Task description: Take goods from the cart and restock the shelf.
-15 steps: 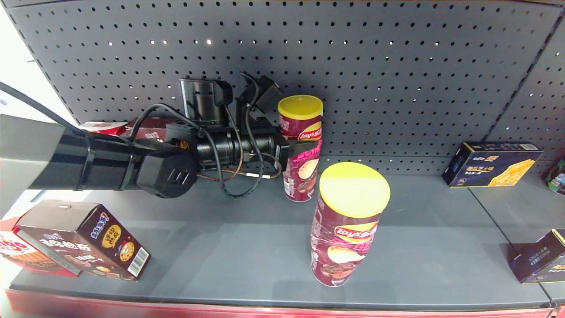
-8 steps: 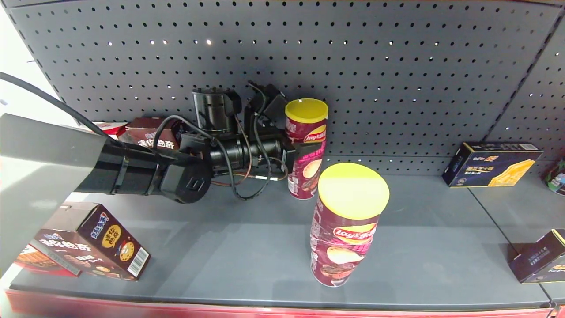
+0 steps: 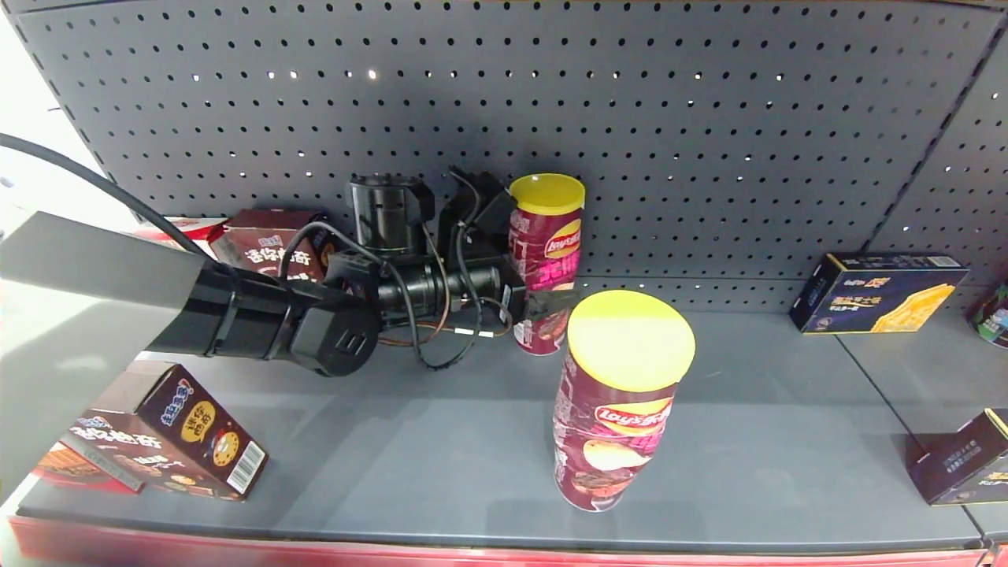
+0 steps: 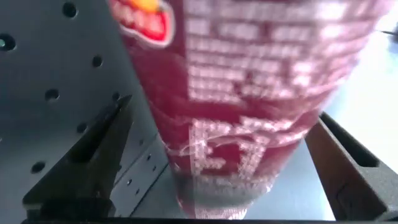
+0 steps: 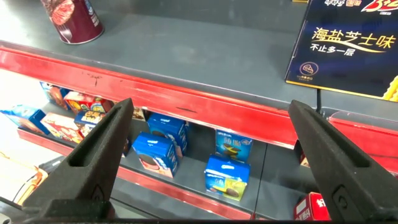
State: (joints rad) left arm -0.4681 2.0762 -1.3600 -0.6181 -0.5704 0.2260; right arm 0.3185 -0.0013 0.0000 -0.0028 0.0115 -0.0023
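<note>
A maroon chip can with a yellow lid [image 3: 547, 236] stands upright at the back of the grey shelf [image 3: 441, 441], close to the pegboard. My left gripper [image 3: 542, 299] is around its lower part, open, with a small gap on each side in the left wrist view, where the can [image 4: 249, 106] sits between the fingers [image 4: 93, 155]. A second, matching can [image 3: 618, 409] stands nearer the front edge. My right gripper [image 5: 211, 124] hangs open with nothing in it, below the shelf's red front edge [image 5: 186, 99]; that front can's base [image 5: 71, 18] shows above it.
A brown snack box [image 3: 165, 433] lies at the front left, another [image 3: 272, 248] at the back left. Dark blue boxes sit at the back right [image 3: 878, 291] and front right [image 3: 957, 457]. Blue boxes [image 5: 155, 152] fill the lower shelf.
My left arm carried the back can right and toward the pegboard, set it upright, then its fingers loosened and dropped lower on the can. The front can has not moved.
</note>
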